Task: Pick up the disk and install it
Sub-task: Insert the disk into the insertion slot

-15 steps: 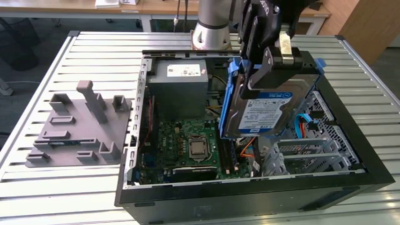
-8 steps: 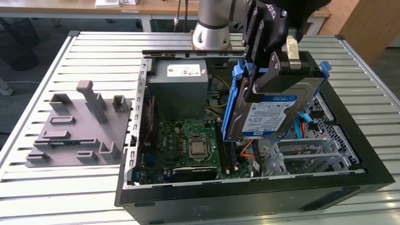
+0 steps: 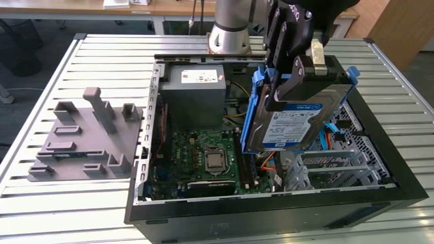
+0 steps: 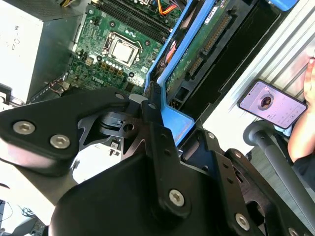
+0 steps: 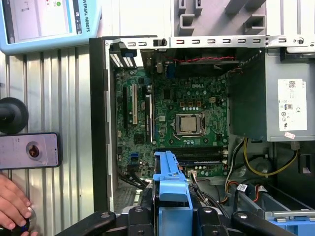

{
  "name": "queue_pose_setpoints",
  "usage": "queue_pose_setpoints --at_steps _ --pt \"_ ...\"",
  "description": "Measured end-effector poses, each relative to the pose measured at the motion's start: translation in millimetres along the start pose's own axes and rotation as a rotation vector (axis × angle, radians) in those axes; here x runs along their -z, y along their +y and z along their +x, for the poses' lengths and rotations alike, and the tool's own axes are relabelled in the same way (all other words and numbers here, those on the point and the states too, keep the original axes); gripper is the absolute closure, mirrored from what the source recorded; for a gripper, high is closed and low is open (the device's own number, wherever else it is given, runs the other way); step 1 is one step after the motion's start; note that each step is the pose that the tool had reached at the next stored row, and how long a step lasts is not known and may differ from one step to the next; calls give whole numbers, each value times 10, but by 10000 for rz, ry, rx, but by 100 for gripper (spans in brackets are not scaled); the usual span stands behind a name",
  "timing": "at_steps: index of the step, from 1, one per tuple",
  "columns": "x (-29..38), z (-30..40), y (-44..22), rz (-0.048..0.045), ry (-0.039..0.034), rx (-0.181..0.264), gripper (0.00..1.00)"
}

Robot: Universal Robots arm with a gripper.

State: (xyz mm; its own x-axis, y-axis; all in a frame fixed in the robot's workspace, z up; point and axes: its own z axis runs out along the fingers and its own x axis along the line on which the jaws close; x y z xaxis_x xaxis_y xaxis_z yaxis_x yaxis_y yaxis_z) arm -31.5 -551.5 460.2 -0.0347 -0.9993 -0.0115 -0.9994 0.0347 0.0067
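Observation:
The disk [image 3: 291, 124], a silver-grey drive with a white-and-blue label in a blue bracket, hangs tilted above the open computer case [image 3: 271, 203], over the drive cage at the exterior view's right. My gripper [image 3: 302, 76] is shut on its upper end, black fingers clamping both faces. In the second wrist view the disk [image 4: 197, 49] shows its green circuit-board underside, with the blue bracket [image 4: 174, 120] pinched between the fingers [image 4: 150, 105]. The bracket's blue edge [image 5: 170, 196] rises in front of the motherboard in the first wrist view.
Inside the case lie the motherboard [image 3: 203, 157], a grey power-supply box [image 3: 196, 99] and a silver perforated cage [image 3: 339, 170]. A grey fixture block [image 3: 85, 137] stands on the slatted table at the exterior view's left. A phone [image 5: 29, 150] and a person's hand [image 5: 12, 206] are beside the case.

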Motion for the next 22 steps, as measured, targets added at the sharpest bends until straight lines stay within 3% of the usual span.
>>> queue_pose_setpoints --at_steps 7,11,16,22 --pt "-7 72 -23 1 -1 1 64" --pt "-25 97 -105 -24 -44 0 64" --pt "-52 157 -183 -36 -46 0 64" --pt "-57 151 -443 -95 -43 -1 64"
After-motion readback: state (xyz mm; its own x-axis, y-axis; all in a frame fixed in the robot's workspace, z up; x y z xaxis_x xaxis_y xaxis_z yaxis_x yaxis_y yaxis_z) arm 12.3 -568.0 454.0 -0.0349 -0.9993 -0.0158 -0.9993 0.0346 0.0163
